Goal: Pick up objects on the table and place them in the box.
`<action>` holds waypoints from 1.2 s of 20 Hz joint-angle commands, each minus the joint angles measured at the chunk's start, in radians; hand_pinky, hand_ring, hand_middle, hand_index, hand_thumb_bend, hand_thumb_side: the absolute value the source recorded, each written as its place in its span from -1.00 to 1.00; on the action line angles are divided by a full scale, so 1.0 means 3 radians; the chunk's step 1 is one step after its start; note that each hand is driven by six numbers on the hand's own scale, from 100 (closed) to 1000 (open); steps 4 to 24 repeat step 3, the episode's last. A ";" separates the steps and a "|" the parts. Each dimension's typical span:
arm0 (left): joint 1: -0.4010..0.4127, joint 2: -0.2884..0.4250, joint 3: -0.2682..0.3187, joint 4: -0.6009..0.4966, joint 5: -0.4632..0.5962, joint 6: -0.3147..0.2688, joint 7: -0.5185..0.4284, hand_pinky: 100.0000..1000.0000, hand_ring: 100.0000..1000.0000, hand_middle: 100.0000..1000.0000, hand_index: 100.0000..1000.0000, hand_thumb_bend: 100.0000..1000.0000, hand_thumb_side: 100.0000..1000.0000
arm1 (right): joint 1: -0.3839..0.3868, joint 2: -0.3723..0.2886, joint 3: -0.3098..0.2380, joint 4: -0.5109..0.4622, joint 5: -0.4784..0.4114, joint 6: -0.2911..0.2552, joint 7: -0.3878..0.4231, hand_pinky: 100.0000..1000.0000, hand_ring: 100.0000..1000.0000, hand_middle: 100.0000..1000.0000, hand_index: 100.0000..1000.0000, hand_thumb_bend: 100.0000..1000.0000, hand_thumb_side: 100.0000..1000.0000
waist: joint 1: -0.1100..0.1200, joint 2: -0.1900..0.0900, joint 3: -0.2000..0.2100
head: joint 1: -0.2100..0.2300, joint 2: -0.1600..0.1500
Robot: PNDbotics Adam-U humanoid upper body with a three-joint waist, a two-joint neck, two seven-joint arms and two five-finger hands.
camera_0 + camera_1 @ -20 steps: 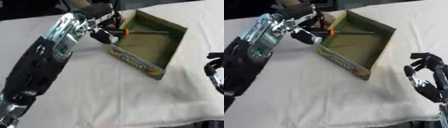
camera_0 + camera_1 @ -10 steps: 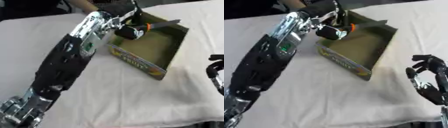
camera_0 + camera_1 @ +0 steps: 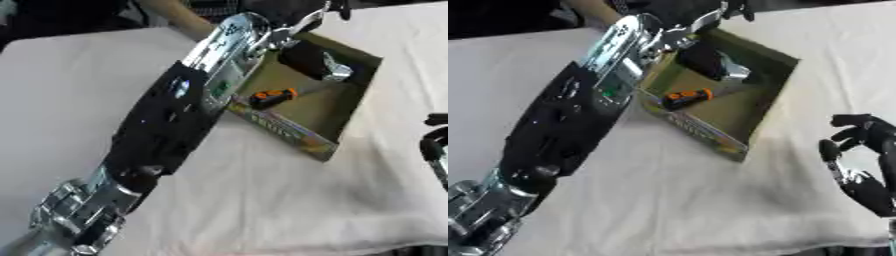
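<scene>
An olive cardboard box (image 3: 289, 131) with a printed front wall stands on the white cloth. An orange-and-black tool (image 3: 273, 97) lies on its floor near the front left wall, with nothing touching it. My left arm reaches from the lower left across the box's left rim. My left hand (image 3: 308, 59) hangs over the inside of the box, above and beyond the tool, fingers relaxed and holding nothing. My right hand (image 3: 861, 167) rests open at the right edge, fingers up, well clear of the box.
White cloth (image 3: 675, 200) covers the table all around the box. The table's front edge runs along the bottom right, and dark space lies beyond the far edge.
The tool that my left hand held over the box's rim now lies on the box floor, let go. The left hand has moved further over the box. The view has shifted.
</scene>
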 commanded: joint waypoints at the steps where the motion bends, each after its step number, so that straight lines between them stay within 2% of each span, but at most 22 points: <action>1: -0.0073 0.0050 -0.0023 -0.0172 0.0061 -0.0025 -0.0039 0.07 0.42 0.53 0.58 0.60 0.49 | 0.0006 -0.0023 -0.0009 -0.0061 -0.0001 -0.0002 0.0004 -0.09 0.09 0.26 0.52 -0.28 0.28 | -0.0019 -0.0057 0.0007 | 0.0025 -0.0011; 3: -0.0060 0.0095 -0.0038 -0.0262 0.0120 -0.0029 -0.0074 0.07 0.42 0.52 0.58 0.58 0.50 | 0.0008 -0.0025 -0.0013 -0.0061 0.0001 0.0000 0.0001 -0.09 0.09 0.26 0.52 -0.29 0.28 | -0.0018 -0.0057 0.0015 | 0.0021 -0.0011; 24: -0.0060 0.0095 -0.0038 -0.0262 0.0120 -0.0029 -0.0074 0.07 0.42 0.52 0.58 0.58 0.50 | 0.0008 -0.0025 -0.0013 -0.0061 0.0001 0.0000 0.0001 -0.09 0.09 0.26 0.52 -0.29 0.28 | -0.0018 -0.0057 0.0015 | 0.0021 -0.0011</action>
